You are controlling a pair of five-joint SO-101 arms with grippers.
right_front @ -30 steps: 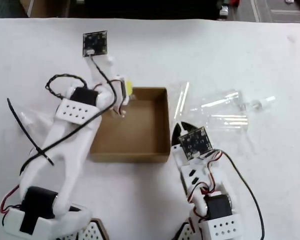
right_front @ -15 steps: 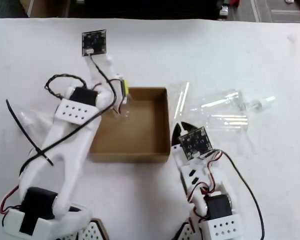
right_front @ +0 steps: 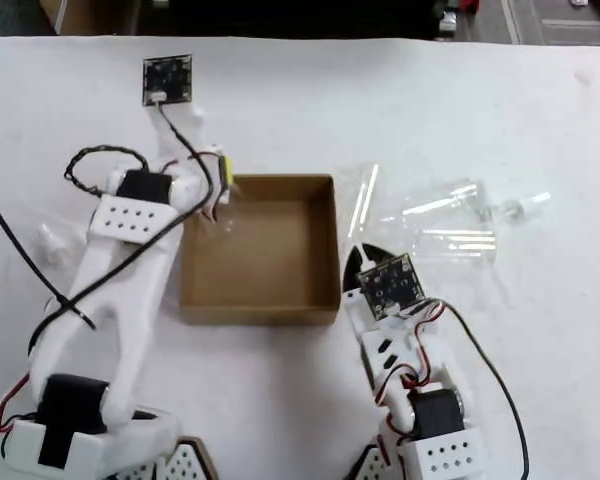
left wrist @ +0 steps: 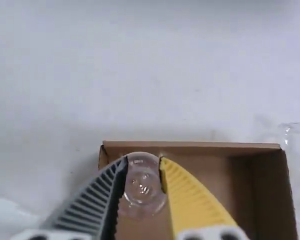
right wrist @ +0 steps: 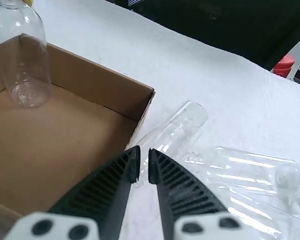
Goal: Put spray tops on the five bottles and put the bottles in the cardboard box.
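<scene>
Your white table (right_front: 480,120) carries everything, with both arms based at its near edge. Your left arm (right_front: 110,270) stretches up along the left side of the cardboard box (right_front: 332,240), and your right arm (right_front: 410,380) stands folded just off the box's near right corner. The box sits open-topped between the two arms, its brown floor bare in the middle. To the right of the box several clear bottles (right_front: 440,220) lie on their sides, close together on the table; from the right wrist you see one of them (right wrist: 175,130) just beside the box wall and another (right wrist: 245,167) a little farther out. One more bottle (right wrist: 22,60) stands upright inside the box at its far left corner; whether its base touches the floor, you cannot tell. Your left gripper (left wrist: 142,162) is clamped on that held bottle (left wrist: 142,192), grey finger on one side and yellow finger on the other, pressed against the clear plastic. Your right gripper (right wrist: 143,165) hangs over the table next to the box's right wall, its black fingers drawn almost together with nothing between them. A white spray top (right_front: 520,208) lies at the right end of the bottle cluster; whether it is seated on a bottle, you cannot tell.
</scene>
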